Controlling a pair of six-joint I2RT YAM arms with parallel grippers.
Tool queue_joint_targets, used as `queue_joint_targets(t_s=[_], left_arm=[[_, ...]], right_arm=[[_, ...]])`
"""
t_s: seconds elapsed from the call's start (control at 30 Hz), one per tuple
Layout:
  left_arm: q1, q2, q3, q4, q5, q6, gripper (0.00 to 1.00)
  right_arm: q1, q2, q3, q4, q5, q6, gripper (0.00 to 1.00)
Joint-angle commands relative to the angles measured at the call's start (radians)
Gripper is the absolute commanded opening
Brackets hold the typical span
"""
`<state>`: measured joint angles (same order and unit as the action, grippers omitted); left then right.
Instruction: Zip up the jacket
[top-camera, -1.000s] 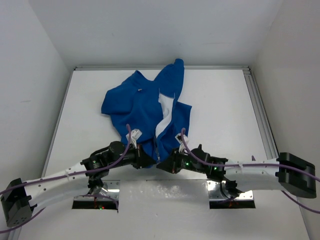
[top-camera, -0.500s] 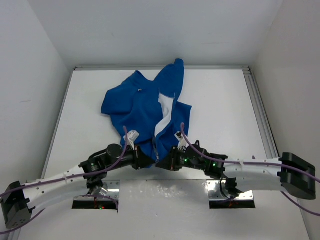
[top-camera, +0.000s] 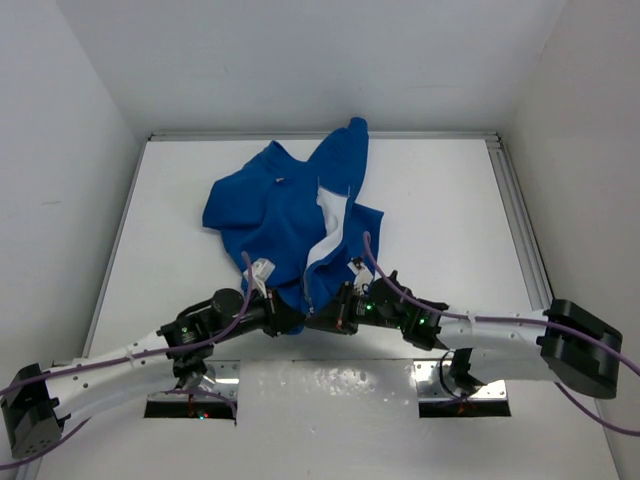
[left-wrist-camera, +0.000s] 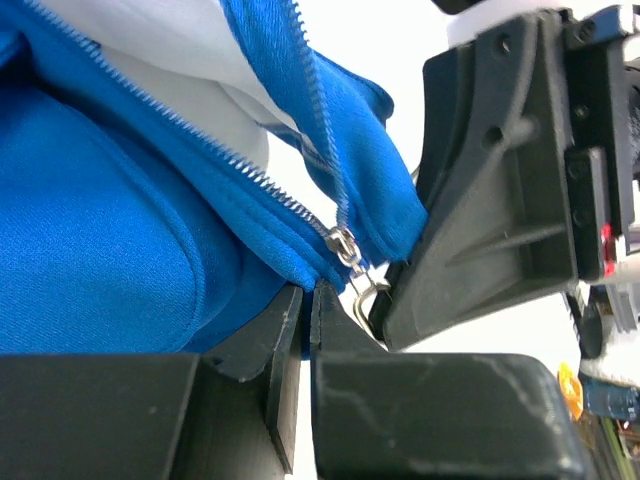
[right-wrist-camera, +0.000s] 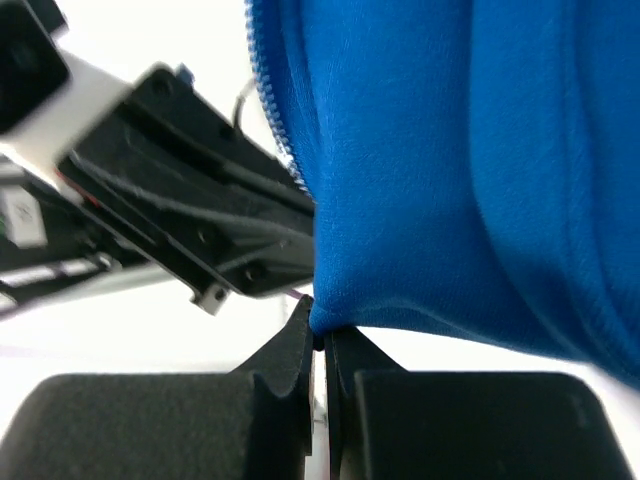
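Across the middle of the white table (top-camera: 450, 200), the blue jacket (top-camera: 280, 210) is lying rumpled, its front gaping open and its hem pointing toward the arm bases. Both arms are reaching in to that hem and meeting side by side. The left fingers (left-wrist-camera: 282, 335) are pressing together, seemingly nipping the hem edge just beside the slider (left-wrist-camera: 342, 243), though the fabric between them is hard to make out. The right fingers (right-wrist-camera: 292, 345) are clamping together on the hem of the other front panel. At the bottom of the zipper (left-wrist-camera: 250, 175) the slider is sitting with its pull hanging down, and the 2 rows of teeth are spreading apart above it.
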<state>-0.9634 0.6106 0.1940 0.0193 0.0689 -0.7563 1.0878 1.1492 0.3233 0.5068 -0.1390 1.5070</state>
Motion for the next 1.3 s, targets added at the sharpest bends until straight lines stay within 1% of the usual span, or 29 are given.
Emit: queue_joint_targets(t_s=[0.0, 0.13, 0.17, 0.2, 0.23, 0.27, 0.3, 0.37, 0.4, 0.5, 0.67, 0.73, 0.8, 0.93, 1.03, 1.1, 1.13, 1.17, 1.2, 1.23, 1.27], left_arm=[[-0.005, 0.012, -0.062, -0.217, -0.064, 0.06, 0.0], [-0.005, -0.021, -0.059, -0.232, -0.064, 0.058, 0.0], [-0.005, -0.026, -0.059, -0.237, -0.066, 0.063, 0.0], [-0.005, -0.037, -0.064, -0.234, -0.064, 0.066, 0.0], [-0.005, -0.041, -0.065, -0.228, -0.06, 0.068, 0.0], [-0.005, -0.048, -0.067, -0.228, -0.057, 0.072, 0.0], [-0.006, -0.049, -0.062, -0.232, -0.054, 0.074, 0.0], [-0.009, -0.043, -0.057, -0.239, -0.052, 0.078, 0.0], [-0.012, -0.041, -0.059, -0.239, -0.052, 0.078, 0.0], [-0.017, -0.046, -0.059, -0.239, -0.052, 0.08, 0.0], [-0.02, -0.031, -0.061, -0.229, -0.043, 0.089, 0.0], [-0.021, -0.032, -0.061, -0.226, -0.034, 0.089, 0.0], [-0.023, -0.035, -0.062, -0.22, -0.024, 0.092, 0.0], [-0.024, -0.077, -0.039, -0.206, 0.008, 0.101, 0.0], [-0.031, -0.095, -0.045, -0.202, 0.014, 0.1, 0.0], [-0.034, -0.089, -0.041, -0.2, 0.017, 0.103, 0.0], [-0.035, -0.084, -0.041, -0.197, 0.022, 0.104, 0.0], [-0.035, -0.077, -0.041, -0.191, 0.026, 0.106, 0.0], [-0.035, -0.074, -0.042, -0.188, 0.026, 0.109, 0.0], [-0.035, -0.072, -0.042, -0.177, 0.031, 0.11, 0.0], [-0.035, -0.069, -0.042, -0.173, 0.038, 0.114, 0.0]], right_arm=[[-0.066, -0.016, 0.089, 0.268, 0.009, 0.12, 0.0], [-0.135, 0.017, 0.002, 0.419, 0.119, 0.248, 0.0], [-0.15, 0.05, -0.012, 0.452, 0.131, 0.309, 0.0], [-0.176, 0.075, -0.026, 0.502, 0.136, 0.332, 0.0], [-0.19, 0.099, -0.027, 0.577, 0.136, 0.36, 0.0], [-0.2, 0.125, -0.024, 0.617, 0.145, 0.416, 0.0], [-0.212, 0.182, -0.011, 0.701, 0.157, 0.435, 0.0], [-0.224, 0.231, 0.022, 0.719, 0.147, 0.481, 0.0], [-0.229, 0.278, 0.043, 0.766, 0.145, 0.496, 0.0], [-0.23, 0.354, 0.053, 0.883, 0.142, 0.568, 0.0], [-0.253, 0.351, 0.023, 0.914, 0.125, 0.582, 0.0], [-0.262, 0.325, 0.017, 0.902, 0.13, 0.57, 0.0], [-0.285, 0.291, 0.011, 0.848, 0.133, 0.556, 0.0], [-0.31, 0.248, -0.027, 0.782, 0.187, 0.501, 0.0], [-0.313, 0.193, -0.068, 0.754, 0.194, 0.449, 0.0], [-0.312, 0.138, -0.099, 0.679, 0.19, 0.375, 0.0], [-0.313, 0.06, -0.134, 0.623, 0.188, 0.351, 0.0], [-0.313, 0.02, -0.15, 0.517, 0.188, 0.288, 0.0], [-0.313, -0.059, -0.176, 0.466, 0.185, 0.259, 0.0], [-0.312, -0.098, -0.187, 0.372, 0.176, 0.239, 0.0], [-0.312, -0.132, -0.194, 0.334, 0.173, 0.189, 0.0]])
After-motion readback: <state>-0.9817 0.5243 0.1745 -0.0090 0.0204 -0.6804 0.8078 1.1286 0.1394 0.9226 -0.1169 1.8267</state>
